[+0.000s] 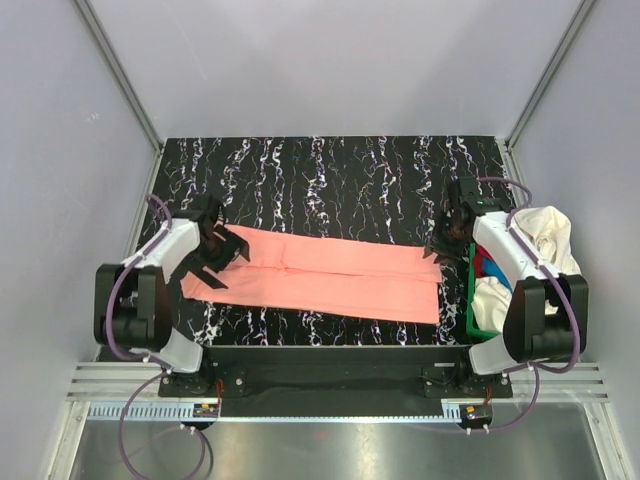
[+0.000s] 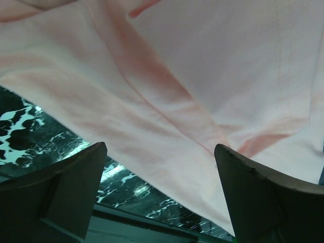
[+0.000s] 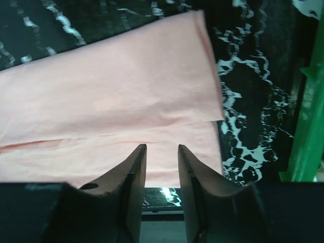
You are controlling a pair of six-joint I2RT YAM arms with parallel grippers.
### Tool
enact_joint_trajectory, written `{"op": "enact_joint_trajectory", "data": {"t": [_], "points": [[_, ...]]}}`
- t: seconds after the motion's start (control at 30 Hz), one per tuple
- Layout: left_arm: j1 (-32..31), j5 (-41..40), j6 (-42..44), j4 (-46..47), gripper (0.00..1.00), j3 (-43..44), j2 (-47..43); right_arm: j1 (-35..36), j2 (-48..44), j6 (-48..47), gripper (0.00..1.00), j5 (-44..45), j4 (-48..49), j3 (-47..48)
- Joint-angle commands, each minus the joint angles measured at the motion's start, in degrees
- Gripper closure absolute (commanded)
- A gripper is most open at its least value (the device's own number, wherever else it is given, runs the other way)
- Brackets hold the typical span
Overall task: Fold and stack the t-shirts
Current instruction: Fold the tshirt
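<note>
Several shirts crowd basket beside salmon t-shirt.

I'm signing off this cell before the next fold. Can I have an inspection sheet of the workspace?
Surface: black marbled table top, flat, no spills seen.
Job's things: salmon-pink t-shirt lies folded into a long band across the table; cream-white t-shirt heaped at the right.
Clutter: green basket at the right edge, under the heap; otherwise nothing seen.
Grippers: left pincer wide open over the pink shirt's left end; right pincer narrowly parted over its right end, holding nothing.
Cables: purple cables loop along both arms, off the cloth.
Surroundings: grey walls enclose the table on three sides.
</note>
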Motion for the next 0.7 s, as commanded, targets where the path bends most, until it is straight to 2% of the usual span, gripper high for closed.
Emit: {"op": "enact_joint_trajectory", "data": {"t": [0.0, 0.1, 0.23, 0.47, 0.57, 0.67], "points": [[0.1, -0.7, -5.5, 0.4, 0.05, 5.1, 4.8, 4.8, -1.1, -0.7, 0.59, 0.6, -1.6, 3.4], [0.1, -5.2, -5.7, -1.5, 0.05, 10.5, 10.0, 10.2, -0.3, -0.4, 0.57, 1.3, -1.4, 4.1], [0.2, -11.7, -6.6, -6.7, 0.04, 16.1, 17.7, 13.2, 1.8, 0.0, 0.57, 1.2, -1.1, 4.9], [0.4, -10.8, -3.5, -8.6, 0.05, 23.0, 30.9, 13.4, 6.3, -2.2, 0.55, 2.8, -2.5, 10.6], [0.1, -15.2, -0.2, -11.5, 0.06, 31.6, 35.9, 13.4, 8.8, -2.7, 0.55, 3.4, -3.0, 13.1], [-0.1, -20.2, 6.1, -14.1, 0.06, 44.4, 41.8, 13.5, 10.4, -3.0, 0.54, 2.9, -3.2, 14.5]]}}
